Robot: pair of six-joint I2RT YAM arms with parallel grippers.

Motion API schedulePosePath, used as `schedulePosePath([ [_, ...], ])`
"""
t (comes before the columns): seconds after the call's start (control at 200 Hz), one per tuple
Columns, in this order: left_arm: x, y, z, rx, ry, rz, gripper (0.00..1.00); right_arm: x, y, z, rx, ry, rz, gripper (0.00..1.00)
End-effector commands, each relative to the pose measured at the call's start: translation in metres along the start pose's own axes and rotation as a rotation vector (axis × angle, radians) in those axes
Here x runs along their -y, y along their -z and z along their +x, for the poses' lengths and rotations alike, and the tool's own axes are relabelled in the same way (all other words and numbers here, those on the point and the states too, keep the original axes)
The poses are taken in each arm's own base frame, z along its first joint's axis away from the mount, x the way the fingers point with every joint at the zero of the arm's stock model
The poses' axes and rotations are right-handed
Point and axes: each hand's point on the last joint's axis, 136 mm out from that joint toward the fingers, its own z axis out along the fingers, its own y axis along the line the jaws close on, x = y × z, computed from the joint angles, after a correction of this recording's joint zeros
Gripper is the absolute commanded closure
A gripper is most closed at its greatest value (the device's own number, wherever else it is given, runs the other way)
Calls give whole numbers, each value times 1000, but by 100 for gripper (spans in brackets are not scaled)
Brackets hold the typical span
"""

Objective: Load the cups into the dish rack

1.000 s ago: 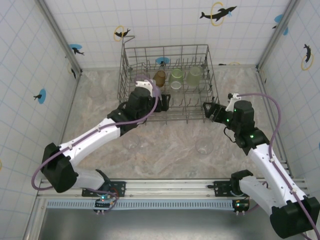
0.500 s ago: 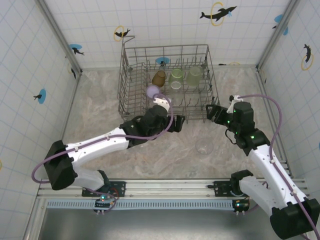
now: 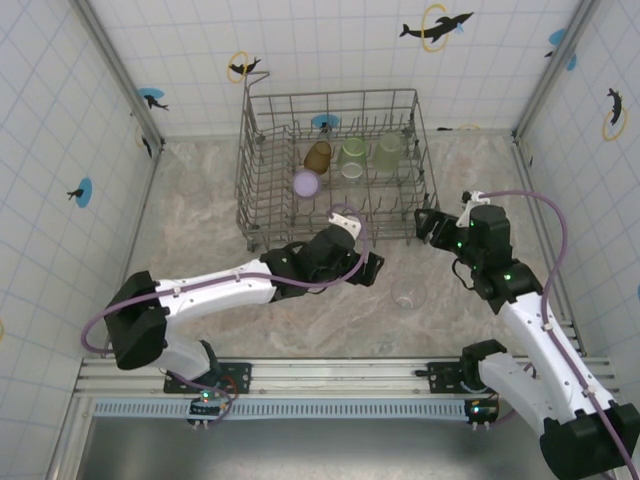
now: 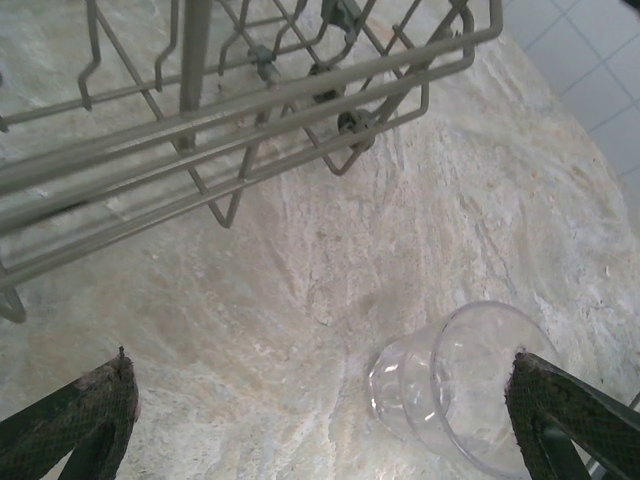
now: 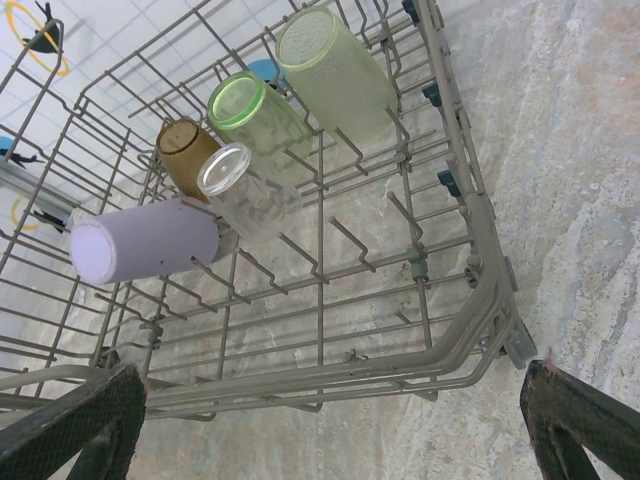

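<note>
"Where's the clear cup?"
"On the table, just beside my left gripper. Its fingers are wide apart so the cup fits between."
"And the dish rack?"
"My right wrist camera sees the lilac cup lying inside; my left sees bottom wires. My right gripper is spread wide too, holding nothing."

Overhead from the near side, facing down; wrists low, close, facing far, sharing the near edge of the rectangular grey wire dish rack.

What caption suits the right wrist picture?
Five cups rest tilted in the dish rack, framed by the open right tool.
</note>
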Motion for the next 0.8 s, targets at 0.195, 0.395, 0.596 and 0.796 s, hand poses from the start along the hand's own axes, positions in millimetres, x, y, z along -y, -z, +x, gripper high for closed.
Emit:
schedulePosePath([
  [0.195, 15, -31, 34, -152, -2, 47, 15, 9, 1, 3, 7, -9, 22, 1],
  [0.395, 29, -45, 42, -198, 8, 83, 20, 14, 3, 5, 7, -12, 33, 1],
  [0.596, 44, -53, 47, -225, 1, 117, 20, 16, 4, 4, 14, -16, 37, 1],
  [0.796, 44, -61, 56, -252, -1, 116, 32, 18, 2, 6, 6, -17, 37, 1],
])
